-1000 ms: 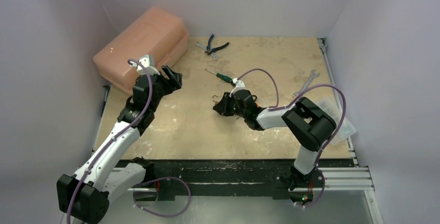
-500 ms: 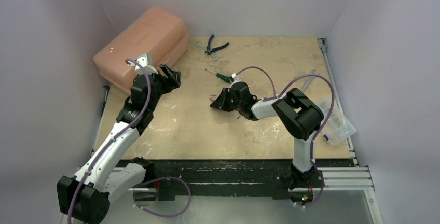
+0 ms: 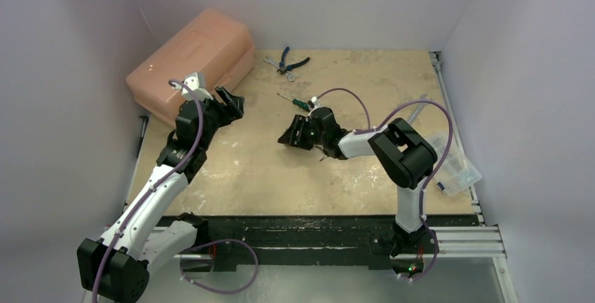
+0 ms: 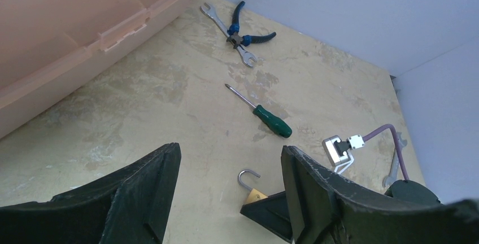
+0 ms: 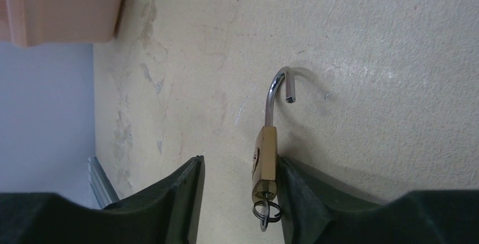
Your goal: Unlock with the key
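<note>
Well, boxy brass padlock (image 5: 265,156), hooked shackle (image 5: 275,91)

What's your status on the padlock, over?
Left gripper open, empty. Right gripper open, padlock against one jaw. Shackle swung open. Screwdriver lies apart, nothing blocking.

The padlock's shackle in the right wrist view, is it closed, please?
No, the shackle has its free end clear of the padlock body.

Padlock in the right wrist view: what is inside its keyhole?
A key with its ring sticks out of the base of the padlock; the blade is hidden inside the body.
</note>
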